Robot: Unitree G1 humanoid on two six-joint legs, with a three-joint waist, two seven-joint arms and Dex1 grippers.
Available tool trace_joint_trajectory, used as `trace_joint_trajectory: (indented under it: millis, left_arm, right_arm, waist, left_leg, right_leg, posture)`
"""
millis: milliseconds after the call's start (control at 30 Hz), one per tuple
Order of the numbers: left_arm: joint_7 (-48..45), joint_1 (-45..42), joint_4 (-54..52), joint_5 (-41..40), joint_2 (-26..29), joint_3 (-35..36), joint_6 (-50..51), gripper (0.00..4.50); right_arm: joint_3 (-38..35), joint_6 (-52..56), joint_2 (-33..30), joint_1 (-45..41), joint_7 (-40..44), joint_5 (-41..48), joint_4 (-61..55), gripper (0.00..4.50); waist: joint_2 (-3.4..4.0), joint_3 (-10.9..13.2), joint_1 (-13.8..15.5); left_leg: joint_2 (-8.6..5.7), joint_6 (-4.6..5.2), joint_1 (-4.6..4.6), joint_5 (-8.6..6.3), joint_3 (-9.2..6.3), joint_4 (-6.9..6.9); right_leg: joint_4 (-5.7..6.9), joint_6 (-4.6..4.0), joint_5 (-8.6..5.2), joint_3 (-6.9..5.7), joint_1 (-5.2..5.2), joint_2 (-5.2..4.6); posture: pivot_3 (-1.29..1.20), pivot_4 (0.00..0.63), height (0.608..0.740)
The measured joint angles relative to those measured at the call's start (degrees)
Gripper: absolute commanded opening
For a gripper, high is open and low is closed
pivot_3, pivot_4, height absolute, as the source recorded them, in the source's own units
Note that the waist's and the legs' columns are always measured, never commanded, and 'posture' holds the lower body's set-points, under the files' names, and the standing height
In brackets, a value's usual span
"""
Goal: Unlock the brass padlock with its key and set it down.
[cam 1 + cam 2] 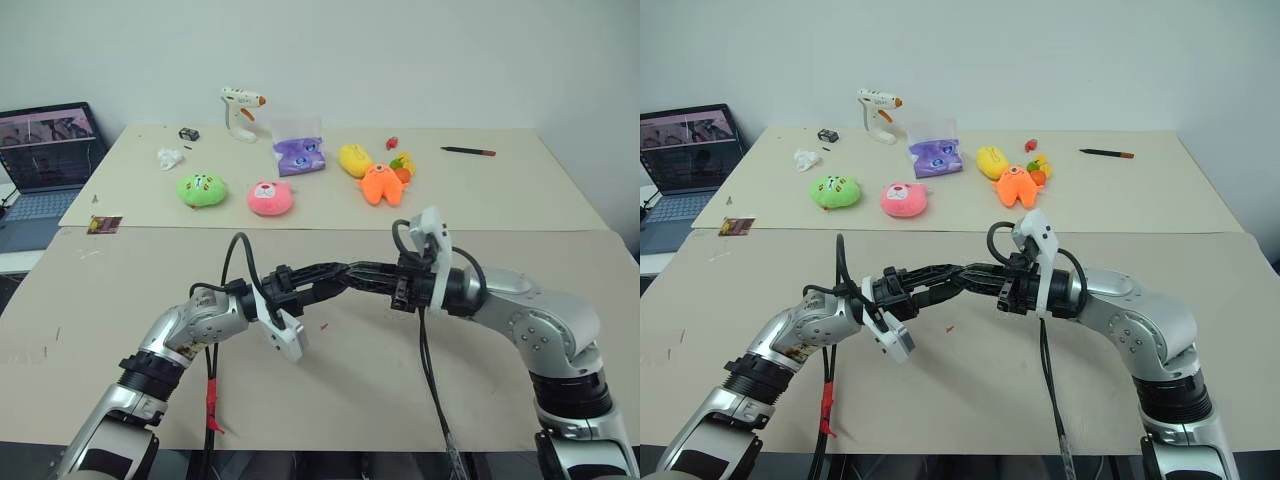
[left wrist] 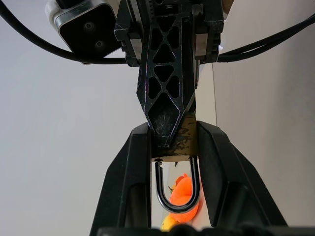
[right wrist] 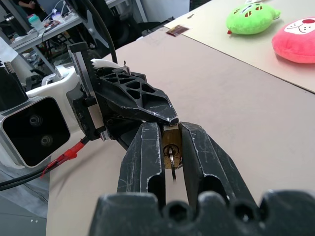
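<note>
Low in the middle of the head view the two arms meet over the tan table (image 1: pixel 330 400), fingertips nose to nose, because this job needs one to steady and one to turn. The left gripper (image 2: pixel 173 147) is clamped on the brass padlock (image 2: pixel 183 140), squeezing the little gold body from both sides with the silver shackle (image 2: pixel 177 189) hanging free between its fingers, seated at both ends as far as I can see. In the right wrist view the right gripper (image 3: pixel 171 147) has its fingers drawn close together around the padlock's brass body, with the key (image 3: pixel 172 160) showing below it. Holding the lock in the air leaves the wrist room to roll. Farther off, across the upper middle of the frame, lie a green plush (image 1: pixel 202 189), a pink plush (image 1: pixel 270 198) and an orange plush (image 1: pixel 379 184).
</note>
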Motion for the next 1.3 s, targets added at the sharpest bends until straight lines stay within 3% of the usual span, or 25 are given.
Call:
trace_joint_trajectory:
  millis: [400, 433, 467, 667, 700, 1200, 1300]
  left_arm:
    - [-1.07, 0.14, 0.02, -0.69, -0.01, -0.13, 0.19, 0.81]
    - [-1.28, 0.22, 0.02, -0.99, -0.01, -0.16, 0.24, 1.81]
    - [-1.49, 0.28, 0.01, -1.36, -0.02, -0.25, 0.35, 2.0]
    - [-2.35, 0.26, 0.01, -4.29, -0.06, -0.18, 1.14, 4.28]
    - [-2.39, 0.26, 0.01, -4.35, -0.06, -0.18, 1.15, 4.44]
    - [-7.58, 3.8, 2.68, -10.22, 1.68, 0.62, 10.04, 4.44]
    - [-8.43, 3.81, 2.68, -11.39, 1.67, 0.7, 10.17, 3.71]
  right_arm:
    - [0.79, -0.57, -0.49, -0.18, 1.22, -1.88, -0.13, 0.09]
    - [0.85, -0.56, -0.49, -0.18, 1.22, -1.92, -0.13, 0.09]
    - [0.99, -0.54, -0.51, -0.21, 1.24, -2.02, -0.14, 0.09]
    - [3.11, -0.4, -0.6, -0.21, 1.65, -2.45, -0.14, 0.09]
    - [3.29, -0.4, -0.6, -0.21, 1.71, -2.47, -0.13, 0.09]
    - [2.11, -0.4, -1.15, -0.41, 2.53, -2.87, 0.89, 0.09]
    - [2.11, -0.4, -1.15, -0.43, 2.53, -2.88, 1.04, 0.09]
  waist:
    - [0.0, 0.0, 0.01]
    - [0.0, 0.0, 0.01]
    - [0.0, 0.0, 0.01]
    - [0.0, 0.0, 0.02]
    - [0.0, 0.0, 0.02]
    - [0.0, 0.0, -0.01]
    - [0.0, 0.0, 0.03]
  left_leg:
    - [0.0, 0.0, 0.0, 0.0, 0.0, 0.0]
    - [0.0, 0.0, 0.0, 0.0, 0.0, 0.0]
    - [0.0, 0.0, 0.0, 0.0, 0.0, 0.0]
    - [0.0, 0.0, 0.0, 0.0, 0.0, 0.0]
    - [0.0, 0.0, 0.0, 0.0, 0.0, 0.0]
    - [0.0, 0.0, 0.01, 0.0, 0.0, 0.0]
    - [-0.01, 0.0, 0.01, 0.0, 0.0, 0.0]
  right_leg:
    - [0.0, 0.0, 0.0, -0.01, 0.0, 0.0]
    - [0.0, 0.0, 0.0, -0.01, 0.0, 0.0]
    - [0.0, 0.0, 0.0, -0.01, 0.0, 0.0]
    - [-0.01, 0.0, 0.0, -0.01, 0.0, 0.0]
    - [-0.01, 0.0, 0.0, -0.01, 0.0, 0.0]
    - [0.01, 0.0, 0.0, -0.04, -0.01, 0.03]
    - [-0.01, 0.0, 0.0, -0.02, 0.0, 0.01]
  posture:
    - [0.0, 0.15, 0.74]
    - [0.0, 0.15, 0.74]
    - [0.0, 0.15, 0.74]
    - [0.0, 0.15, 0.74]
    - [0.0, 0.15, 0.74]
    - [0.0, 0.15, 0.74]
    - [0.0, 0.15, 0.74]
